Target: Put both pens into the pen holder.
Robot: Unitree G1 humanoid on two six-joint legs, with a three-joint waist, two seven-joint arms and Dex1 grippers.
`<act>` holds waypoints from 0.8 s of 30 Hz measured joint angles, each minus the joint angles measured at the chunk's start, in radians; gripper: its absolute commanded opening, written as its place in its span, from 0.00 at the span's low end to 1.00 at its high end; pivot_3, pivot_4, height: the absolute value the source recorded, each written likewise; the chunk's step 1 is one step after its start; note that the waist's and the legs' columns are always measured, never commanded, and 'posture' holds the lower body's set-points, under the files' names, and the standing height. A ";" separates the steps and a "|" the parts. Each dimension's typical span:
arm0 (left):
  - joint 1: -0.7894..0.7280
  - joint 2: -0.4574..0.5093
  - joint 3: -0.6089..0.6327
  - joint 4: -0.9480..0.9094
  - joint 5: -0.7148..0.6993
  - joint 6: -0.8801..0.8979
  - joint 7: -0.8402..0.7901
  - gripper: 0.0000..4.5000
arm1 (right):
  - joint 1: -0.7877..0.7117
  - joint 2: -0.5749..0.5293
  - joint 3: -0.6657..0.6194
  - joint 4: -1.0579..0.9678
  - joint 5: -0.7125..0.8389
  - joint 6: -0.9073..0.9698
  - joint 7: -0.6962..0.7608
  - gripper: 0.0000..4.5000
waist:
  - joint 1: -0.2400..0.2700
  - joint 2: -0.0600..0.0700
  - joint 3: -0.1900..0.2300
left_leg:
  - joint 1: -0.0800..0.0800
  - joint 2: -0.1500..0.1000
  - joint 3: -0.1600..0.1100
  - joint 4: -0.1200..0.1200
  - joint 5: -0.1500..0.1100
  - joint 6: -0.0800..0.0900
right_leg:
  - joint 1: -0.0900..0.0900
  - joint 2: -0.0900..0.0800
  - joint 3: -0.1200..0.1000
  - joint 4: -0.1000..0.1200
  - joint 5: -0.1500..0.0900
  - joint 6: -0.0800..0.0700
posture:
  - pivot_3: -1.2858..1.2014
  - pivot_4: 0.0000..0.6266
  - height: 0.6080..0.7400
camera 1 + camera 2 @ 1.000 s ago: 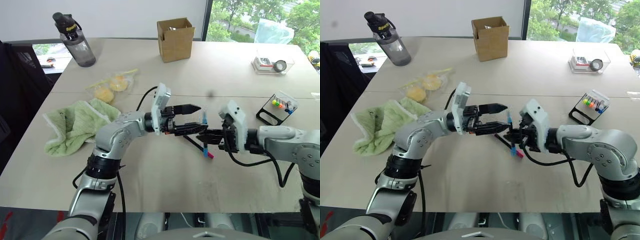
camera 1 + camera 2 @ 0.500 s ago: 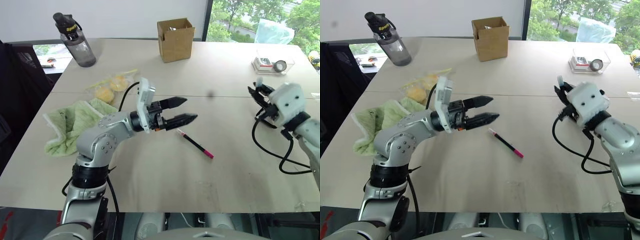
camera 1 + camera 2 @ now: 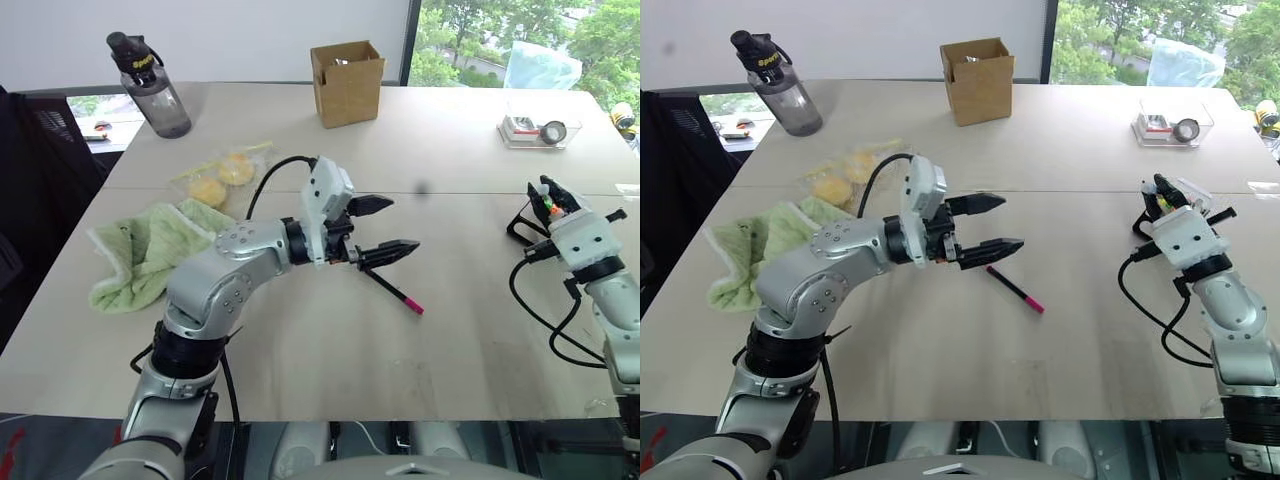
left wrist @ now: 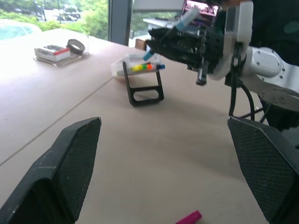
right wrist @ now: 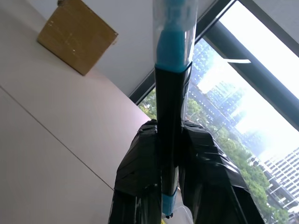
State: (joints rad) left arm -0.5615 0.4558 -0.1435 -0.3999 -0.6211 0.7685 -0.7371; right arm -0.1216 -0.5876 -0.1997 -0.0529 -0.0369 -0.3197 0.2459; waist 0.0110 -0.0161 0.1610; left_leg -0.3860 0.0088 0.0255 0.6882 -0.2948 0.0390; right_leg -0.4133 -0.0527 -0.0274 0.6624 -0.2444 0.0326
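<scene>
Overall, a pale beige table [image 3: 300,350] fills the frame, with a window showing trees at the upper right. Right gripper [image 5: 169,140], at the right edge, pinches the blue-capped pen [image 5: 172,60] just beside the pen holder [image 4: 144,81]. Left gripper [image 3: 385,225], centre frame, has its jaws spread above the pink-ended pen [image 3: 392,289] lying on the table. A cardboard box [image 3: 347,80] stands upper centre, a bottle [image 3: 150,85] upper left, a green cloth [image 3: 150,250] at left.

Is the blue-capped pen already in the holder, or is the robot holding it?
Held: the right gripper is shut on the blue-capped pen, near the pen holder.
</scene>
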 measured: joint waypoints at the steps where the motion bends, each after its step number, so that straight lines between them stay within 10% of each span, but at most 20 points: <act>1: -0.011 0.000 -0.007 0.002 0.008 -0.003 -0.003 0.99 | -0.014 0.004 -0.004 0.015 -0.004 -0.008 -0.006 0.01 | 0.001 0.000 0.000 | 0.000 0.000 0.000 0.000 0.000 0.000 | 0.000 0.000 0.000 0.000 0.000 0.000 | 0.52 0.24 1.00; 23: -0.059 -0.038 -0.054 0.038 0.068 -0.035 -0.044 0.99 | -0.104 0.038 -0.021 0.241 -0.001 -0.060 -0.059 0.01 | 0.000 0.001 0.000 | 0.001 0.000 0.001 0.000 0.000 0.000 | 0.001 0.000 0.001 0.000 0.000 0.000 | 0.52 0.24 1.00; 24: -0.059 -0.042 -0.054 0.038 0.068 -0.034 -0.044 1.00 | -0.117 0.038 -0.023 0.270 -0.001 -0.065 -0.060 0.24 | 0.000 0.001 0.000 | 0.001 0.000 0.001 0.000 0.000 0.000 | 0.001 0.000 0.001 0.000 0.000 0.000 | 0.52 0.24 1.00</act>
State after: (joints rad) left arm -0.6207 0.4140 -0.1974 -0.3618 -0.5535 0.7344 -0.7814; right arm -0.2391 -0.5499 -0.2226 0.2174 -0.0377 -0.3844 0.1855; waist 0.0111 -0.0154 0.1614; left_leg -0.3850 0.0087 0.0266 0.6880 -0.2948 0.0391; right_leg -0.4126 -0.0527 -0.0262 0.6625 -0.2444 0.0325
